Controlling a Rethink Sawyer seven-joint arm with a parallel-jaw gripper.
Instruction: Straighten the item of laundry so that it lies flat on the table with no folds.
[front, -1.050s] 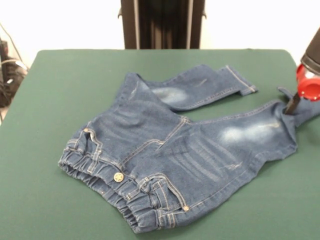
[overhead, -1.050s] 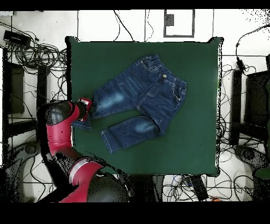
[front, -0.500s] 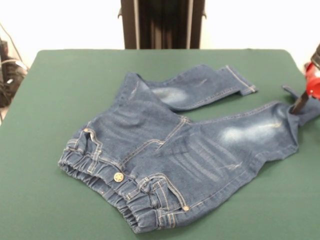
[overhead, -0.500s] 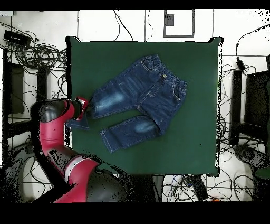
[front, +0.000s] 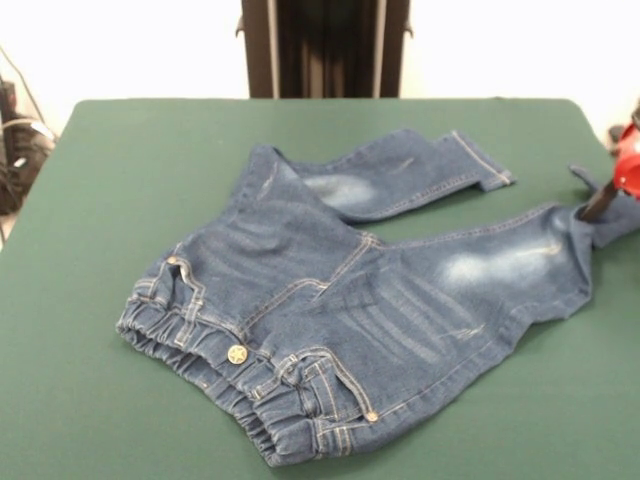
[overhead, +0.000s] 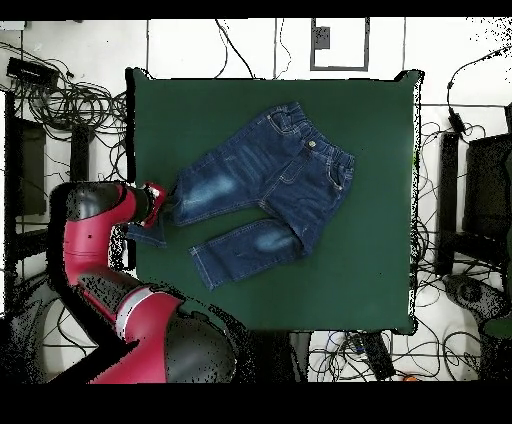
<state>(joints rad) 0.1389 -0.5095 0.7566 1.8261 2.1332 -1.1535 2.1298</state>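
We see even, bright light in both views, the wall behind the table (front: 120, 180) washed out to white at the upper frame, and only soft, faint shadows under the jeans (front: 340, 300), which stay in focus

The arm (overhead: 95, 255) is glossy crimson with rounded black joint housings and a pale grey band near its bulky base; its gripper (front: 598, 203) shows a slim black finger under a red collar.

This looks like a robotics lab. A green felt-topped bench (overhead: 380, 180) stands on a pale floor, ringed by tangled black cables (overhead: 75, 100) and dark equipment boxes (overhead: 490, 185). A red robot arm (overhead: 95, 250) is mounted at its edge.
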